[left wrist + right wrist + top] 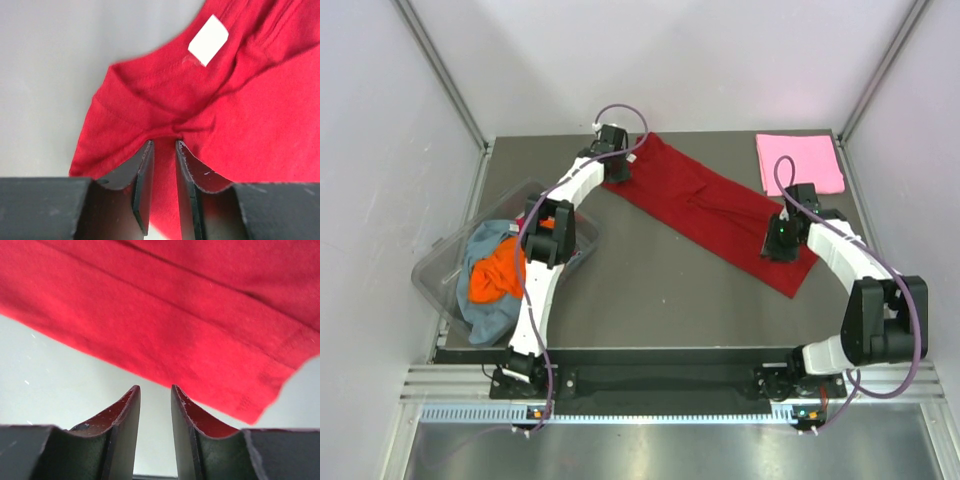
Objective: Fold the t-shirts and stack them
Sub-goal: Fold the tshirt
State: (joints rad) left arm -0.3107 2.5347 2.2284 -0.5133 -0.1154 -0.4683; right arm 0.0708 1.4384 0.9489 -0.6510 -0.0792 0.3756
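Note:
The dark red t-shirt (705, 205) lies folded into a long strip running diagonally across the dark table. My left gripper (617, 170) is at its far collar end. In the left wrist view the left gripper (164, 143) is slightly open at a puckered fold of the dark red t-shirt (240, 115), just below the white neck label (208, 33). My right gripper (782, 243) is at the strip's near right end. In the right wrist view the right gripper (155, 388) has its jaws slightly apart with only table between them, just short of the shirt's hem (165, 335).
A folded light pink t-shirt (799, 163) lies at the back right corner. A clear plastic tub (445, 268) at the left table edge holds an orange shirt (498, 275) and a grey-blue shirt (486, 242). The left arm reaches over the tub.

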